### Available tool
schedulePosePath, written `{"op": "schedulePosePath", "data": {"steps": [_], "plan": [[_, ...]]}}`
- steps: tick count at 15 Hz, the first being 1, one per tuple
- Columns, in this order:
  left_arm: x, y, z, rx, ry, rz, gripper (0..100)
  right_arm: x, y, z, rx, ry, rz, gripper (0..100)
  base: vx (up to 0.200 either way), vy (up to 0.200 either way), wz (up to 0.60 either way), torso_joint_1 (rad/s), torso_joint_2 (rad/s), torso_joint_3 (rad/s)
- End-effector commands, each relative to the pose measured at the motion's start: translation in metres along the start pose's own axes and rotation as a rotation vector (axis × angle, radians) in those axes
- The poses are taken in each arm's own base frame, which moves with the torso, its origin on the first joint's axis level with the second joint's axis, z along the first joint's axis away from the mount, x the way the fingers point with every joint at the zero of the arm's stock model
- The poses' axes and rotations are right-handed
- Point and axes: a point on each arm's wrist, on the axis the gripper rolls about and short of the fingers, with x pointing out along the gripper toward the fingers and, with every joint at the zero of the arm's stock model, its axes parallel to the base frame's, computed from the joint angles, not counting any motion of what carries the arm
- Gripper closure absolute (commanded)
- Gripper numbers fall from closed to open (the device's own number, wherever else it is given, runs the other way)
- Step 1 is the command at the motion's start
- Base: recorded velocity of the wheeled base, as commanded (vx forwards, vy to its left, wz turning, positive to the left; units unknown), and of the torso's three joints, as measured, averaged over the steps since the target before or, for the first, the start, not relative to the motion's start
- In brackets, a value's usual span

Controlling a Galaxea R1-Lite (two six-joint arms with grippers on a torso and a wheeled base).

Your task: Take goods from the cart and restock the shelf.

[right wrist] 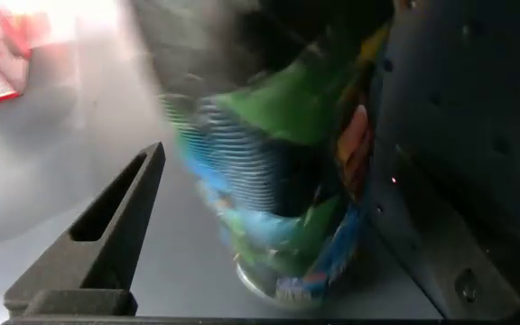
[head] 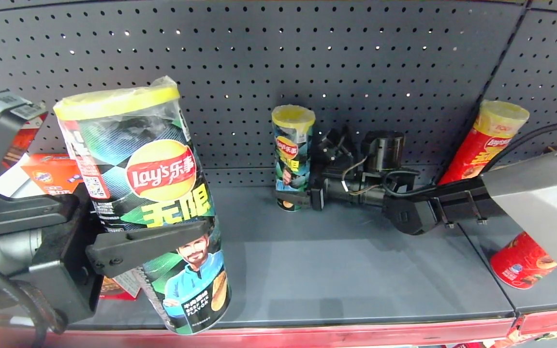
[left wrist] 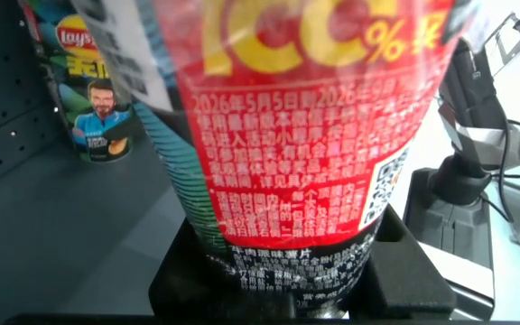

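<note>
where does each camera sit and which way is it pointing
Head view: on the head, facing forward and down at the shelf; both arms show, left gripper clamping the held can, right gripper at the far can.
Left wrist view: on the left wrist, looking along its fingers past the held can to the far can.
Right wrist view: on the right wrist, close to the far can; one finger shows.
Shared: all show the far can.

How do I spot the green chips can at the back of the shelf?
Find the grey pegboard behind the shelf. By its middle stands a green chips can with a yellow lid. The cans to its right are red; its twin is in the left gripper.
</note>
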Motion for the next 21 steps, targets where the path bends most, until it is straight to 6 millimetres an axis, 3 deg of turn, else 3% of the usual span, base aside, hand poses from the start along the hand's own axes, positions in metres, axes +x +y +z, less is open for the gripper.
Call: {"op": "schedulePosePath", "data": {"steps": [1, 2, 3, 8, 12, 14, 16, 18, 19, 21], "plan": [[-0.001, 0.0, -0.003, -0.005, 0.005, 0.002, 100, 0.015, 0.001, -0.008, 0.015, -0.003, -0.005, 0, 0.0, 0.0, 0.0, 0.0, 0.0, 0.0], [-0.001, 0.0, -0.003, -0.005, 0.005, 0.002, 100, 0.015, 0.001, -0.007, 0.006, -0.019, -0.004, 0, 0.0, 0.0, 0.0, 0.0, 0.0, 0.0], [-0.001, -0.001, -0.003, -0.005, 0.005, 0.002, 100, 0.015, 0.001, -0.005, 0.002, -0.03, -0.006, 100, 0.0, 0.0, 0.0, 0.0, 0.0, 0.0], [-0.001, 0.0, -0.003, -0.006, 0.006, 0.002, 100, 0.004, 0.004, 0.001, 0.005, -0.025, -0.014, 100, 0.0, 0.0, 0.0, 0.0, 0.0, 0.0], [-0.002, -0.001, -0.006, -0.013, 0.014, 0.002, 100, -0.019, 0.023, 0.022, -0.001, -0.036, 0.004, 100, 0.0, 0.0, 0.0, 0.0, 0.0, 0.0], [-0.003, -0.002, -0.009, -0.017, 0.019, 0.002, 100, -0.035, 0.039, 0.043, -0.011, -0.055, 0.025, 100, 0.0, 0.0, 0.0, 0.0, 0.0, 0.0], [-0.004, -0.003, -0.009, -0.014, 0.015, 0.002, 100, -0.047, 0.058, 0.051, -0.021, -0.062, 0.049, 100, 0.0, 0.0, 0.0, 0.0, 0.0, 0.0], [-0.005, -0.004, -0.008, -0.012, 0.013, 0.002, 100, -0.054, 0.075, 0.048, -0.022, -0.068, 0.076, 100, 0.0, 0.0, 0.0, 0.0, 0.0, 0.0], [-0.005, -0.004, -0.008, -0.013, 0.013, 0.004, 100, -0.061, 0.095, 0.039, -0.029, -0.076, 0.105, 100, 0.0, 0.0, 0.0, 0.0, 0.0, 0.0], [-0.005, -0.003, -0.008, -0.015, 0.014, 0.005, 100, -0.07, 0.111, 0.021, -0.023, -0.054, 0.127, 100, 0.0, 0.0, 0.0, 0.0, 0.0, 0.0]]}}
